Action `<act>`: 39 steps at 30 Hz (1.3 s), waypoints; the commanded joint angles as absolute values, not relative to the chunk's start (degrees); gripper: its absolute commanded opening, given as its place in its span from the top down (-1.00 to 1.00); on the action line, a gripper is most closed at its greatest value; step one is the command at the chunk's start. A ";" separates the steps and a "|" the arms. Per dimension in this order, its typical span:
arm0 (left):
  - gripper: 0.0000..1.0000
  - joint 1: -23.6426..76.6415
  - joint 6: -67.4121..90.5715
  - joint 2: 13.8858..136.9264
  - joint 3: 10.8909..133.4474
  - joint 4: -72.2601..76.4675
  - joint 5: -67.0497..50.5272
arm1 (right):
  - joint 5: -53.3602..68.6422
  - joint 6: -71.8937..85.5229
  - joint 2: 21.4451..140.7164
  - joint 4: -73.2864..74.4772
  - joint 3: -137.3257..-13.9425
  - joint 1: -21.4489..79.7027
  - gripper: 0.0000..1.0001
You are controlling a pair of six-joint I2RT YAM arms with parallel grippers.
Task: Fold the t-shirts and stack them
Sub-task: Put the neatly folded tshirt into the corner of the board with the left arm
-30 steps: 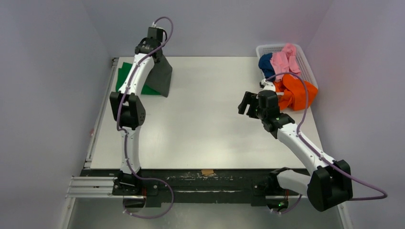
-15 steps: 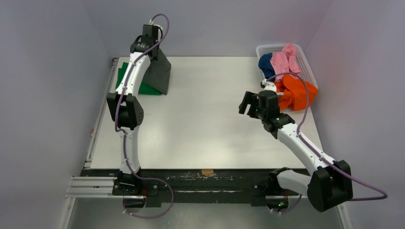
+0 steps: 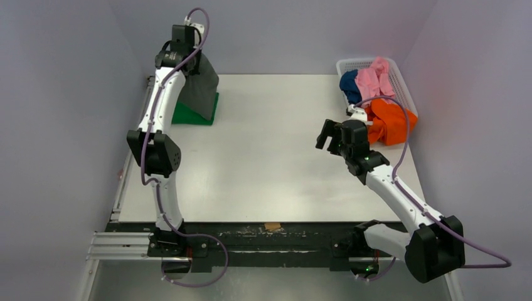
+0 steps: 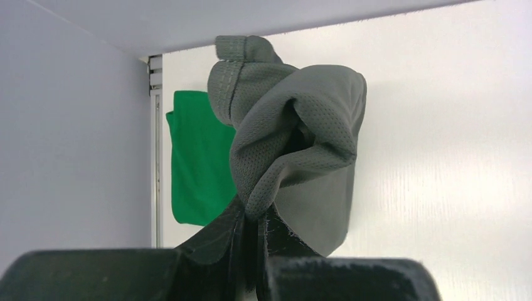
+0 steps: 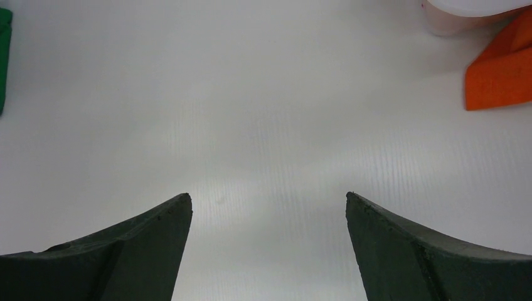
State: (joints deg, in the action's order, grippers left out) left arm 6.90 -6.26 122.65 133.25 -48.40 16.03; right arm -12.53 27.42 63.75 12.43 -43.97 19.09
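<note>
Dark grey t-shirt (image 3: 202, 91) hangs clamped in the left gripper (image 4: 253, 216), far left, above the green t-shirt (image 3: 191, 116). We note the right gripper (image 5: 267, 195) spread wide, holding nothing, near the orange t-shirt (image 3: 389, 122).

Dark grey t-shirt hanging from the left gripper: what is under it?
A bright green t-shirt lies flat on the table below the dark grey t-shirt pinched by the left gripper. The grey cloth hides part of it.

We are observing a robotics lab test cell. Plain grey walls (image 3: 63, 94) are enclosing a bare white table (image 3: 270, 175), and the left arm (image 3: 157, 103) and right arm (image 3: 395, 194) are standing bolted to a metal rail (image 3: 119, 246) at its near edge.
</note>
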 commanded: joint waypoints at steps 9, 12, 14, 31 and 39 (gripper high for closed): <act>1.00 6.68 -4.39 116.98 133.83 -48.04 11.78 | -13.89 27.69 62.22 11.56 -43.68 19.07 -0.83; 1.00 6.68 -3.47 119.67 135.25 -48.87 11.67 | -14.06 27.77 62.83 11.59 -43.90 19.07 -0.83; 1.00 6.68 -2.82 121.11 135.93 -48.94 11.23 | -14.10 27.78 63.33 11.66 -44.07 19.10 -0.83; 1.00 -5.04 1.21 133.74 137.36 -46.25 8.26 | -17.49 28.14 67.48 13.38 -45.88 19.01 -0.83; 0.98 -8.65 2.07 138.30 138.78 -43.51 7.13 | -18.49 28.13 70.11 13.57 -46.57 19.07 -0.83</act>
